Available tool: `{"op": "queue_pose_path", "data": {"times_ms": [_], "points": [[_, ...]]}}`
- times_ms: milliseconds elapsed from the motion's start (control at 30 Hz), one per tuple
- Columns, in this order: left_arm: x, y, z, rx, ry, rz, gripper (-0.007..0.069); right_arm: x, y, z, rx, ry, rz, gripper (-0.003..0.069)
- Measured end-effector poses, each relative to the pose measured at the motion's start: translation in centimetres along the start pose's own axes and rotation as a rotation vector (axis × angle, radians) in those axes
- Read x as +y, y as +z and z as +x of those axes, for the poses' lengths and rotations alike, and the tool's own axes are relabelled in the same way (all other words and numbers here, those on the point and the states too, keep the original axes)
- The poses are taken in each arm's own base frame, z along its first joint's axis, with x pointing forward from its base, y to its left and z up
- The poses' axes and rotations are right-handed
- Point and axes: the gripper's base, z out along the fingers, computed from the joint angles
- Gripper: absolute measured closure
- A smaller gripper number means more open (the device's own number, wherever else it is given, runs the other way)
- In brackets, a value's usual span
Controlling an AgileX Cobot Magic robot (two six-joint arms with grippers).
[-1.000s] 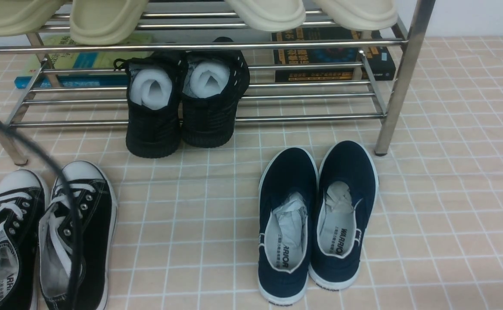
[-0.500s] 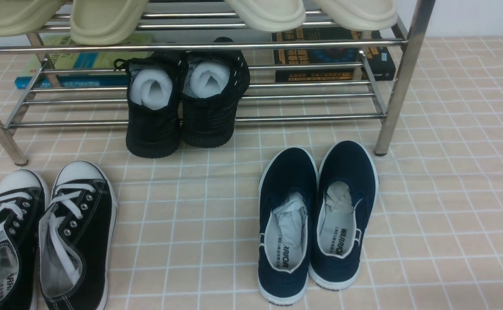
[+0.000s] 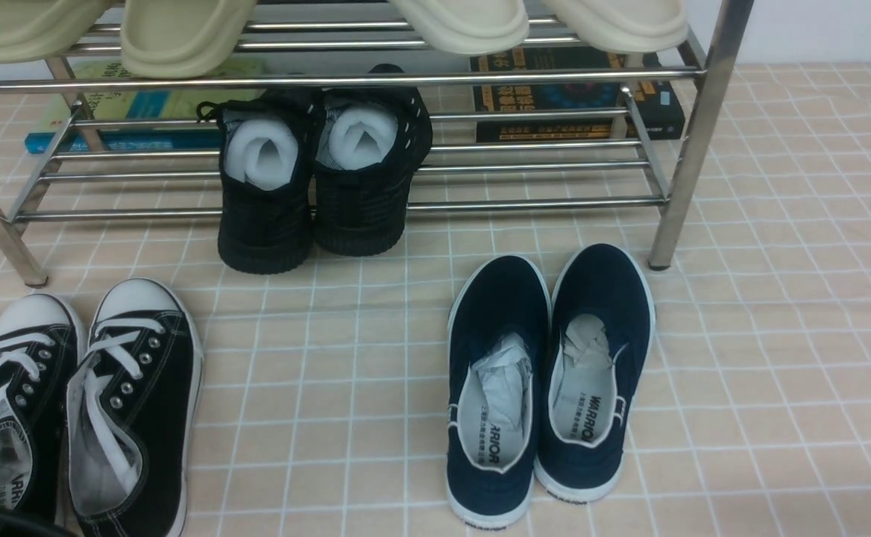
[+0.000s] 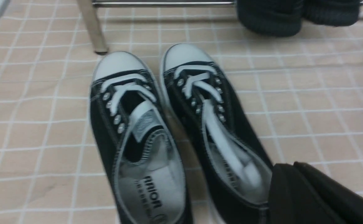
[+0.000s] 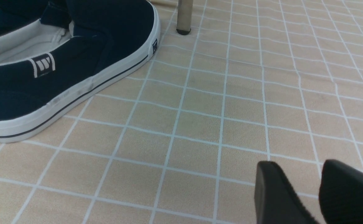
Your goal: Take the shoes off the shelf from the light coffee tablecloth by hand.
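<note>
surface: light coffee tablecloth point(image 3: 778, 335), beige with thin white grid lines, a few wrinkles, covers pretty much everything in sight

shelf point(image 3: 693, 134): chrome tube rack standing on the cloth at the far side, using this as the landmark for everything else

the shoes point(image 3: 77, 403): black canvas pair with white laces and white toe caps, down on the cloth in front of the shelf's left leg, toes pointing at the shelf, side by side and about touching. Not on the shelf.

navy slip-ons point(image 3: 547, 380): on the cloth just in front of the shelf's right leg, paper stuffed inside

black shoes with white foam point(image 3: 324, 171): on the shelf's bottom bars, heels sticking out over the front bar

cream slippers point(image 3: 182, 30): up on the shelf's top tier, four soles visible

books point(image 3: 577, 97): lying on the cloth behind the shelf

left gripper point(image 4: 296, 174): fingers pressed together, nothing between them, hanging over the heel end of the sneaker farther from the shelf's left leg

right gripper point(image 5: 305, 189): low over bare cloth, well in front of the shelf's right leg, beside the slip-ons; small gap between the two fingertips, holding nothing
</note>
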Motion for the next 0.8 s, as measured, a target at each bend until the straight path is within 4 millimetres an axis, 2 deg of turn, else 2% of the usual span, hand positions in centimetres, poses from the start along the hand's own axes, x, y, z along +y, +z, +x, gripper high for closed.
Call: {"op": "queue_pose_path", "data": {"times_ms": [267, 567, 800], "points": [[0.1, 1.4, 1.5, -0.022, 0.025, -0.016, 0.0592, 0.0, 0.0, 0.0, 0.000, 0.000, 0.000, 0.0419], [-0.1, 2.7, 6.0, -0.123, 0.009, -0.013, 0.0584, 0.0, 0.0, 0.0, 0.000, 0.000, 0.000, 0.0419], [0.2, 3.6, 8.0, -0.146, -0.046, -0.039, 0.0579, 0.0, 0.0, 0.0, 0.000, 0.000, 0.000, 0.0419]]}}
